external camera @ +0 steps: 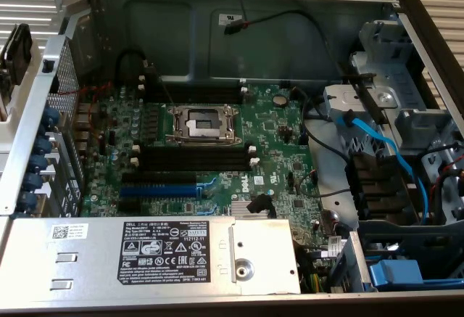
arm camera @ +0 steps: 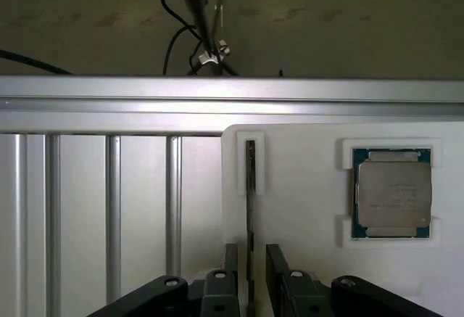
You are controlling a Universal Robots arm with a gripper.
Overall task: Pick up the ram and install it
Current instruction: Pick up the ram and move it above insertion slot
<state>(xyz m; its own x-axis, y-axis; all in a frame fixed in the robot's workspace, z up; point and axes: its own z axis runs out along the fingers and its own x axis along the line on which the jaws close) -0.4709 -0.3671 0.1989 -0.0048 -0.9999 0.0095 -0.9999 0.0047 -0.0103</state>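
The ram (arm camera: 250, 186) stands on its long edge in a narrow groove of the white tray (arm camera: 304, 273), its far end seated in a small raised notch near the tray's edge. The gripper (arm camera: 251, 259) sits over the tray at the ram's near end with its jaws spread. One of the black fingers (arm camera: 230, 273) is on each side of the thin board, and a sliver of white tray shows between each finger and the ram, so nothing is pinched. A square processor (arm camera: 393, 194) with a metal lid lies flat in its own recess of the tray, well apart from the ram. An aluminium rail (arm camera: 145, 99) runs along the tray's far edge. In the exterior view, the open computer case (external camera: 290, 34) holds the green motherboard (external camera: 275, 143) with its long black slots (external camera: 192, 159).
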